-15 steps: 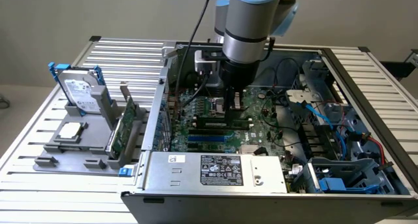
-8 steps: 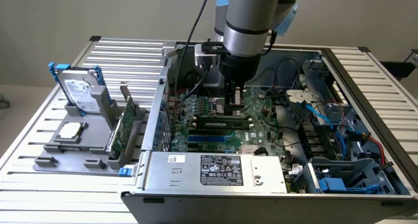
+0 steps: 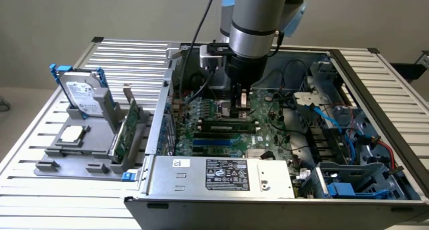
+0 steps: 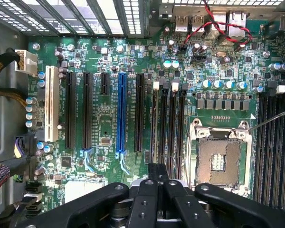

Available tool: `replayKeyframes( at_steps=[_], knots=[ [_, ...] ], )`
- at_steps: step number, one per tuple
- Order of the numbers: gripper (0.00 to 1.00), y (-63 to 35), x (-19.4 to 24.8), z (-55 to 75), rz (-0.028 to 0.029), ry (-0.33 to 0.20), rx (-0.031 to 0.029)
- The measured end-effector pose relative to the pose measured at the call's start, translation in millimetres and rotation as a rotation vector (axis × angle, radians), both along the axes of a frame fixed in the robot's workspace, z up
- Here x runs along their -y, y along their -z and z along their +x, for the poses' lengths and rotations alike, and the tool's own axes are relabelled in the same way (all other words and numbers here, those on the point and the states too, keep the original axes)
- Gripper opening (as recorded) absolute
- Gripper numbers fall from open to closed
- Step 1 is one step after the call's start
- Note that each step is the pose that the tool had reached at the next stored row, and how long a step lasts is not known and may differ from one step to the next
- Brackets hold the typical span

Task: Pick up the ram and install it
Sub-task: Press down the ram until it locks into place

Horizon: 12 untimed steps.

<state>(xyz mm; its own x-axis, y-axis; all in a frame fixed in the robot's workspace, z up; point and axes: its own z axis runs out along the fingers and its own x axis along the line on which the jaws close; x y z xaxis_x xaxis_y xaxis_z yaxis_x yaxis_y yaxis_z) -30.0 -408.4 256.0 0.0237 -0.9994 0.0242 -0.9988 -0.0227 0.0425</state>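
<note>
Ram (image 3: 228, 124) apparently stands in a slot of the motherboard (image 3: 268, 134); claw (image 3: 242, 103), fully closed directly above, seems placed to press it; grip unconfirmed.

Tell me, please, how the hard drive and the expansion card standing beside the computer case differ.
The hard drive is a thick silver box with a white label; the expansion card is a thin green board. The hard drive carries blue rails, the expansion card a metal bracket. Both stand upright in the grey fixture outside the computer case.
</note>
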Motion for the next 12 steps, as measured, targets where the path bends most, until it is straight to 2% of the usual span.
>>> replayKeyframes(
  at_steps=[8,12],
  knots=[
    [0.11,0.0,0.0,0.0,0.0,0.0,0.0],
    [0.11,0.7,-0.1,-6.9,0.0,0.0,-0.0026]
  ],
)
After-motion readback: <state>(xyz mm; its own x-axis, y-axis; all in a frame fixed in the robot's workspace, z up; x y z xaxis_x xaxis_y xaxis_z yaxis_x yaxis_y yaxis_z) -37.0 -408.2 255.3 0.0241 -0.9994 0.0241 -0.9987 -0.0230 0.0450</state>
